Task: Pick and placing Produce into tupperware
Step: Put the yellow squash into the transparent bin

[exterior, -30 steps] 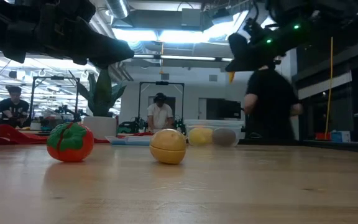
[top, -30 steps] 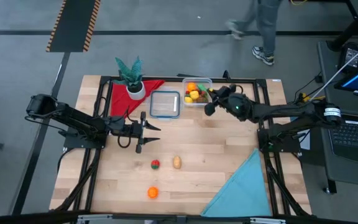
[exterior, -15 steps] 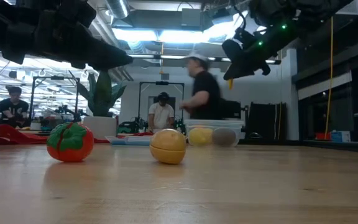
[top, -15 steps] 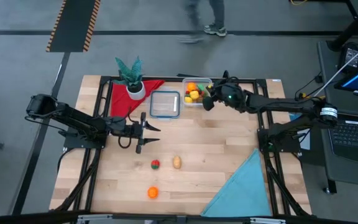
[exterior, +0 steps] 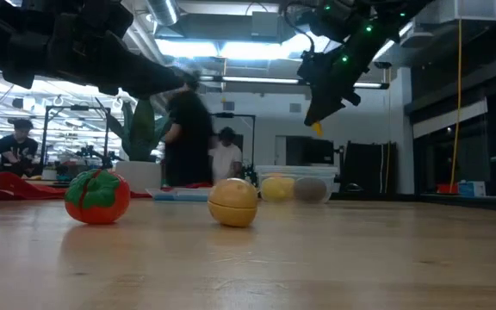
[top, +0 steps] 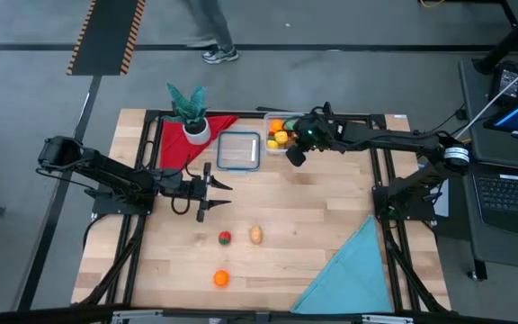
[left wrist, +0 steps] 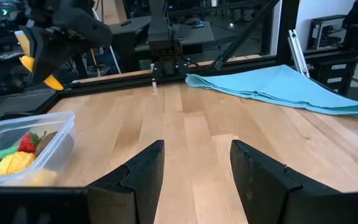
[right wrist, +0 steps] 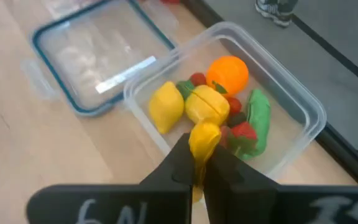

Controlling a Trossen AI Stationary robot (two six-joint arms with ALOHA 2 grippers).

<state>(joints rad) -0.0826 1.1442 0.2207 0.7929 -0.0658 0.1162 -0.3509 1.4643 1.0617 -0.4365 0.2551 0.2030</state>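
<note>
The clear tupperware stands by the table's far edge and holds several toy pieces: an orange, yellow ones, green and red. My right gripper hovers over the tub's near rim, shut on a small yellow produce piece. A red tomato, a tan potato and an orange rest on the table's near half. My left gripper hangs open above the table left of centre, touching nothing. My right gripper pinches the yellow piece between its two fingers, with one end of it sticking out past the fingertips. The fingers slant down from the table's right side. The piece is lifted clear, above the tub's near rim.
A flat clear lid with a blue rim lies left of the tub. A potted plant on a red cloth stands far left. A folded blue cloth covers the near right corner. A person walks past beyond the far edge.
My right gripper has carried the yellow piece toward the table's left and slightly down, ending over the tub's near rim. It has stayed shut on the piece. A person beyond the table has walked from right to left.
</note>
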